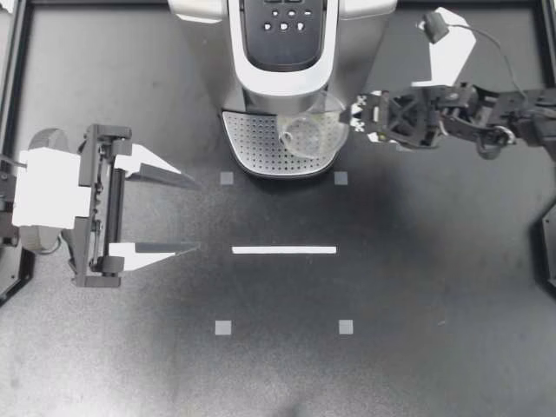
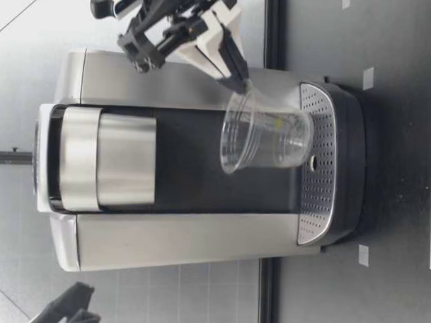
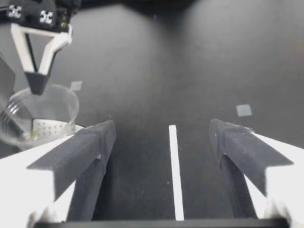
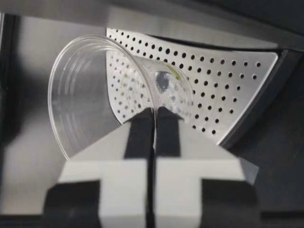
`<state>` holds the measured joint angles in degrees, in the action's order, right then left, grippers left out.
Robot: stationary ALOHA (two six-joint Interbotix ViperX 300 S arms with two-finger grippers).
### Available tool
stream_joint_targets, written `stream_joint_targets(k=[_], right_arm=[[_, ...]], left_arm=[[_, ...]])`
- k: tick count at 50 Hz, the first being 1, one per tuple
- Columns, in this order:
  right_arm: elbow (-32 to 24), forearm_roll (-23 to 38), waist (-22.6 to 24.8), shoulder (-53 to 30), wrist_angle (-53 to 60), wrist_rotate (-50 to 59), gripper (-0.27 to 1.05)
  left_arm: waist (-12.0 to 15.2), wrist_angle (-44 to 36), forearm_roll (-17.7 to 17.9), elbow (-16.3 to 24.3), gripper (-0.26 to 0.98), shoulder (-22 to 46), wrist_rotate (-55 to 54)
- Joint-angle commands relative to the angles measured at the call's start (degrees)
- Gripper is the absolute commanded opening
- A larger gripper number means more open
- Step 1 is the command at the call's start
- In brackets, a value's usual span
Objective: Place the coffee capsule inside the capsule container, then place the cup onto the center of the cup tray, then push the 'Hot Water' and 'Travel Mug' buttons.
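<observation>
Over the cup tray, my right gripper pinched closed on the clear plastic cup rim, my left gripper spread wide, holding nothing.

cup: clear plastic, slightly tilted, mouth up, its wall at the rim pinched between the jaws of my right gripper | cup tray: silver, perforated, below the jaws, under the cup's base | buttons: dark panel, beyond the jaws
</observation>
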<state>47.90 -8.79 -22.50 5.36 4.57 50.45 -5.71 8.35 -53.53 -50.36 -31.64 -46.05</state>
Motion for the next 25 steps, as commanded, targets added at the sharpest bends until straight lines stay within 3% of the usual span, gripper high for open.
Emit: stream_joint_targets(k=[1, 25], right_arm=[[-2.02, 0.09, 0.26, 0.00, 0.44, -0.09, 0.00], [-5.10, 0.09, 0.88, -3.87, -0.09, -0.18, 0.00]], left_arm=[[0.18, -0.35, 0.00, 0.53, 0.74, -0.70, -0.09], [0.18, -0.35, 0.00, -0.53, 0.74, -1.05, -0.09]])
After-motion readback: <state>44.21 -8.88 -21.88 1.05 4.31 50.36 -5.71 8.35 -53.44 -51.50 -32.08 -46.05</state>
